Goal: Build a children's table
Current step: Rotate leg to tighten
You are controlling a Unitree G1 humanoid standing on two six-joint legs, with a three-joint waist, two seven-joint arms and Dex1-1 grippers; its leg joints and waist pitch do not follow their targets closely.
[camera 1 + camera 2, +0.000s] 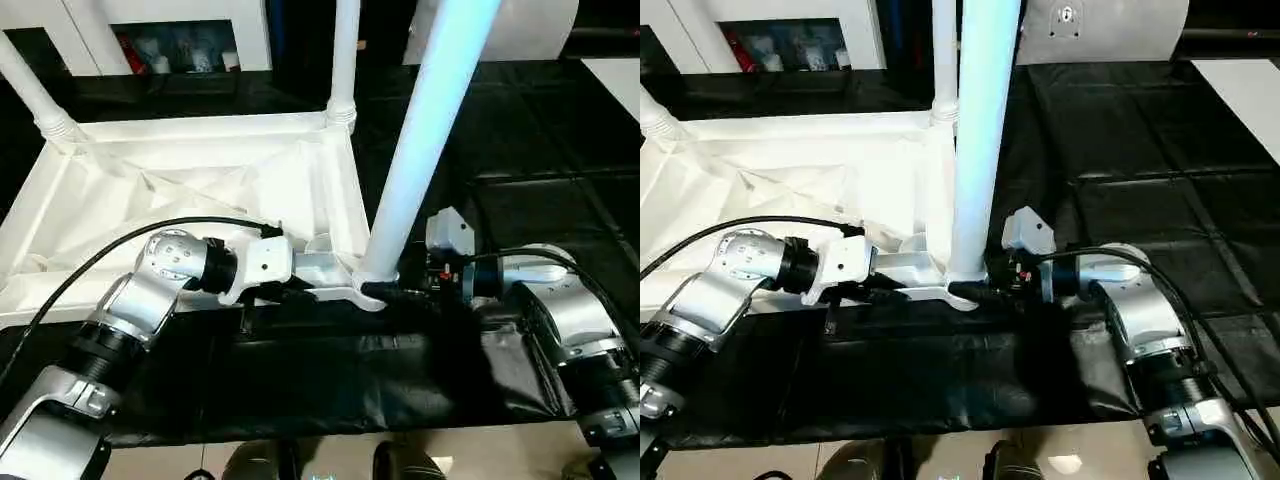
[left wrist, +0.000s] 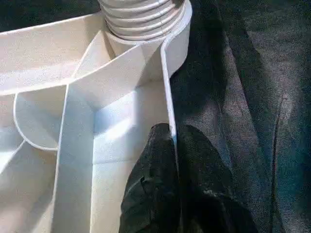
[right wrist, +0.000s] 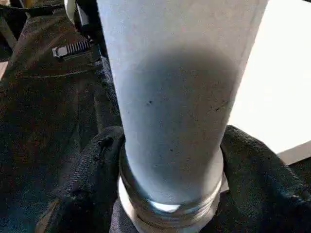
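Left end effector [image 2: 170, 160]: clamped on the rim of the children's table [image 1: 200, 165].
Right end effector [image 3: 170, 165]: wrapped around near leg [image 1: 420, 150] at its base.
Counter [image 1: 520, 130]: black-covered.

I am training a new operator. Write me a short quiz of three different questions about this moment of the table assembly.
1. True or false: the table top lies with its ribbed underside up.
2. What does the left gripper pinch? A) a leg B) the top's edge wall C) a cable
3. Fill in: the right gripper's fingers sit on either side of the near ___, at its base.

Key: 1 true. 2 B: its shut fingers clamp the thin wall near the corner socket. 3 leg.
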